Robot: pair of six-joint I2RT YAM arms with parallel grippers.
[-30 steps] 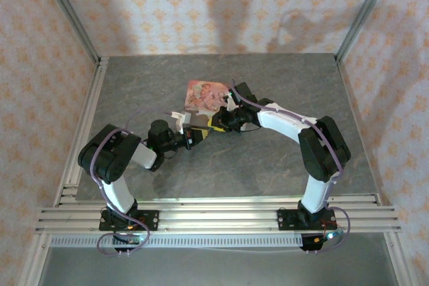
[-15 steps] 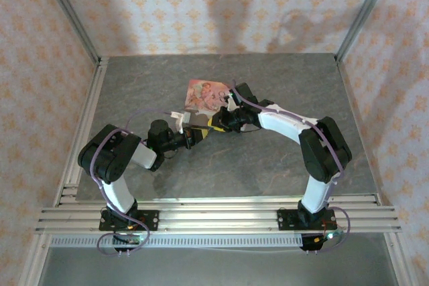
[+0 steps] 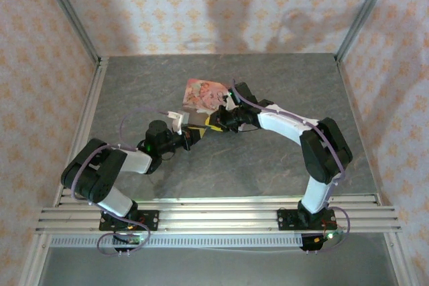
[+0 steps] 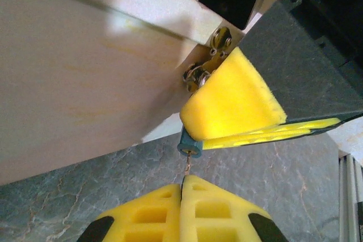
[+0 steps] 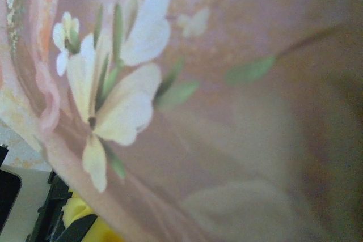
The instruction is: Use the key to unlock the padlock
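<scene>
Left wrist view: pinches the key (image 4: 186,169) in the pressed-together left gripper (image 4: 182,184), tip close to the padlock (image 4: 189,148); clamps that padlock in the right gripper (image 4: 196,134), beside the floral box (image 4: 85,83), at table (image 3: 281,85) centre.

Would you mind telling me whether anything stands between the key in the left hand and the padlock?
Nothing visible does. The key juts from the shut left hand straight up to the padlock's blue end; the right hand's yellow pads grip the padlock from the side.
</scene>
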